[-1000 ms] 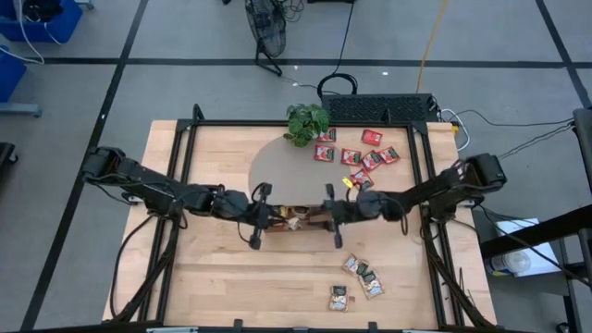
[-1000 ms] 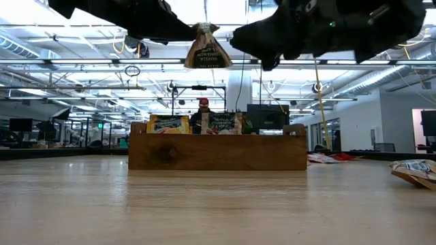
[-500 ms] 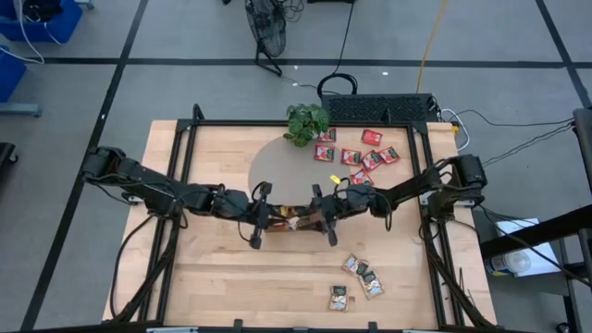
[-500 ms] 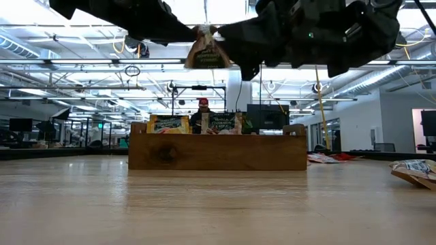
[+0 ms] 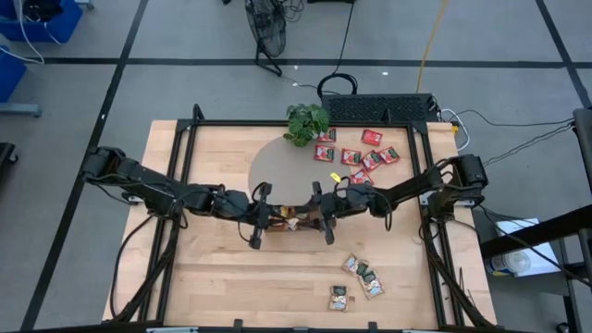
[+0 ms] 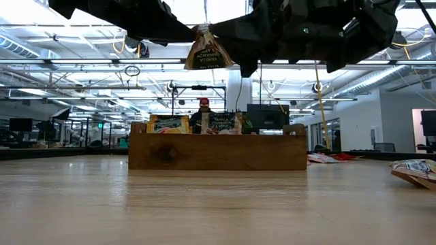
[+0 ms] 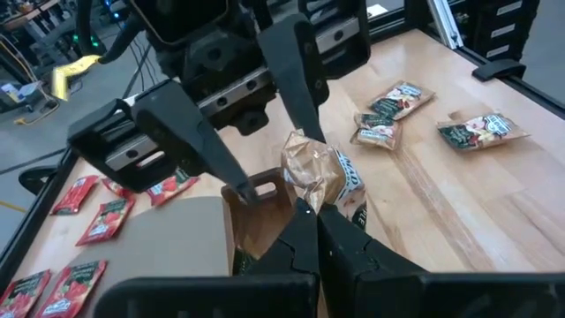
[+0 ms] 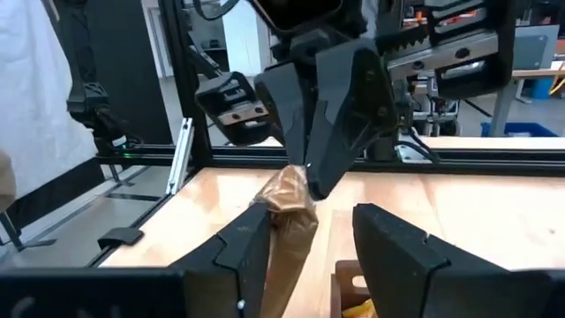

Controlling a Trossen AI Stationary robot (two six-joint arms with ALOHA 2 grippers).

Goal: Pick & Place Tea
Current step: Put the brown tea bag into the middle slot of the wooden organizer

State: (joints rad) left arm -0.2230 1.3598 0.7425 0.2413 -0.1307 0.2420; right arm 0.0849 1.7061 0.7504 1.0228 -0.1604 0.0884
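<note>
Overhead, low and left wrist views: red packets (image 5: 361, 153) beyond tray (image 5: 277, 199).

The room is big and bright, with long lights (image 6: 82, 61) on the ceiling, a gray floor (image 5: 185, 92) with dark lines, a fan (image 5: 266, 32) standing on it, and a blue bin (image 5: 42, 18) in the corner.

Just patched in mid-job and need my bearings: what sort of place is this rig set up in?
Probably a robotics lab or open workshop floor: a wooden table in a black metal frame on grey taped flooring, rows of ceiling strip lights, and workstations with monitors behind.
</note>
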